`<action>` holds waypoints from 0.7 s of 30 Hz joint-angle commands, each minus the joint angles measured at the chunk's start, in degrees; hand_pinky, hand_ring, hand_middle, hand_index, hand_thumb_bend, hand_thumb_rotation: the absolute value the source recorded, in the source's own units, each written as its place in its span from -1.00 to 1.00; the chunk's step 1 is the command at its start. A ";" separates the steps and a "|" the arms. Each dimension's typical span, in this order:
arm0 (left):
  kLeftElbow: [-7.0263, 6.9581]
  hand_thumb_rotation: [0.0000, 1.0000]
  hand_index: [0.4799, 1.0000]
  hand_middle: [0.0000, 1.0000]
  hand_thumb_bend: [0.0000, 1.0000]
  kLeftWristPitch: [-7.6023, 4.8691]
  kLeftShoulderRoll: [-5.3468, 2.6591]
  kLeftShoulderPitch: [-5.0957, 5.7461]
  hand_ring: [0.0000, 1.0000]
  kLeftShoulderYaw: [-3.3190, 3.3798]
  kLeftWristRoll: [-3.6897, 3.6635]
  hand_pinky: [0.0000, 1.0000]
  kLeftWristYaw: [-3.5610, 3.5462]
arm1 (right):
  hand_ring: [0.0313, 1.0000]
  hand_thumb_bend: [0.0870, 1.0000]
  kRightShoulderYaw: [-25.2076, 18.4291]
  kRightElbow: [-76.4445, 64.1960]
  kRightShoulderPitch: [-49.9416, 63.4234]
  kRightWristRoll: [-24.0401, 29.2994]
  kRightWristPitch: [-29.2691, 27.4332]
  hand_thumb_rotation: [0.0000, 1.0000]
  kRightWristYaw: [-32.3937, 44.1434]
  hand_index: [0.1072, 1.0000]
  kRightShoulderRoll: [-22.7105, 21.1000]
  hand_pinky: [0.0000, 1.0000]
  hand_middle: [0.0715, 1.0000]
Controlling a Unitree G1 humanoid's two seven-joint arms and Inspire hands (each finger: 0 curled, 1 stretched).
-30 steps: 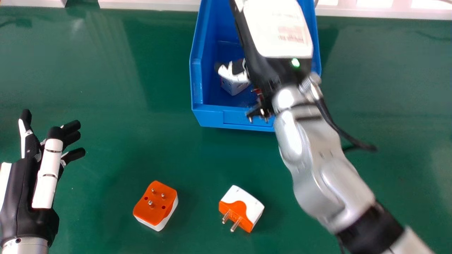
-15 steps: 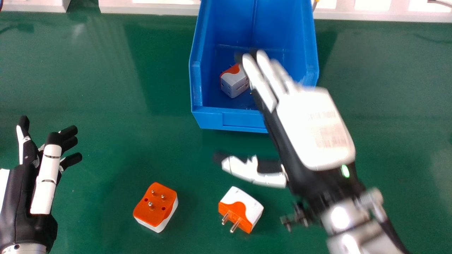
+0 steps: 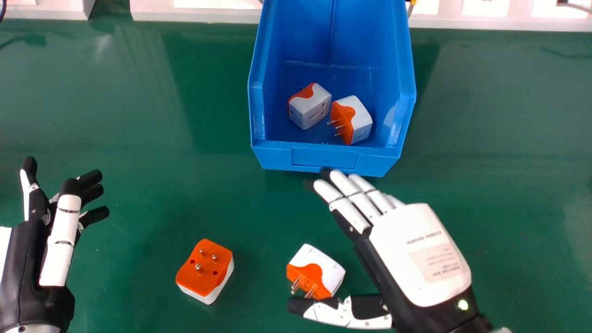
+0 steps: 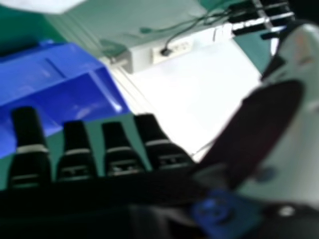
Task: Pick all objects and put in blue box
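Glossy plastic blue box [image 3: 323, 159] at twelve, two boxy plugs [image 3: 311, 111] inside; smooth orange-white plug [image 3: 329, 271] at six, another plug [image 3: 203, 273] at seven. Right hand [image 3: 418, 252] at four, wide; left hand [image 3: 60, 245] at eight, half open.

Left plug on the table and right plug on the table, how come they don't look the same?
The left plug has its orange pin side facing up; the right plug has its pins poking sideways, toward the robot. The left plug shows three pins, the right plug two. The left plug sits away from both hands; the right plug is beside the right hand's thumb. Both are orange and white.
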 commanded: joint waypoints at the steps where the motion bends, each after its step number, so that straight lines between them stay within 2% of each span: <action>1: -0.56 0.64 0.31 0.63 0.06 -1.45 0.18 0.54 0.65 0.38 -0.28 0.50 -0.11 | 0.67 -0.01 -0.43 0.46 -0.63 -0.85 -0.77 0.23 0.69 0.67 -0.13 0.32 0.75; 2: -0.56 0.64 0.31 0.63 0.06 -1.50 0.13 0.61 0.65 0.41 -0.14 0.50 0.06 | 0.66 -0.02 -0.28 1.05 -0.87 -1.32 -0.73 0.22 0.78 0.67 -0.05 0.32 0.76; 6: -0.80 0.62 0.29 0.62 0.03 -1.53 -0.05 0.72 0.64 0.43 -0.65 0.49 -0.04 | 0.60 0.00 0.27 3.75 -2.19 -2.42 -0.57 0.21 1.57 0.62 0.63 0.28 0.71; 8: -0.47 0.60 0.29 0.63 0.06 -1.75 -0.01 0.55 0.64 0.49 -0.76 0.49 -0.18 | 0.62 -0.03 0.52 4.92 -2.93 -2.58 -0.20 0.24 2.69 0.65 0.98 0.32 0.73; 12: -1.04 0.62 0.29 0.63 0.07 -1.19 0.01 0.61 0.64 0.33 -0.36 0.49 0.16 | 0.64 -0.06 1.21 7.57 -5.07 -3.30 0.58 0.24 4.66 0.66 1.82 0.36 0.75; 16: -0.85 0.64 0.30 0.63 0.09 -1.38 0.11 0.49 0.64 0.31 -0.06 0.48 0.32 | 0.62 -0.05 2.20 12.38 -8.28 -4.74 1.33 0.21 4.20 0.64 3.32 0.35 0.72; 17: -0.82 0.64 0.30 0.63 0.10 -1.32 0.07 0.43 0.64 0.33 -0.36 0.48 0.19 | 0.62 -0.04 2.47 13.63 -9.07 -4.97 1.66 0.20 4.34 0.64 3.74 0.35 0.72; 21: -0.72 0.64 0.31 0.63 0.08 -1.41 0.19 0.37 0.65 0.32 -0.46 0.50 -0.06 | 0.68 -0.06 3.61 17.28 -11.54 -5.23 2.85 0.14 5.78 0.68 4.69 0.41 0.76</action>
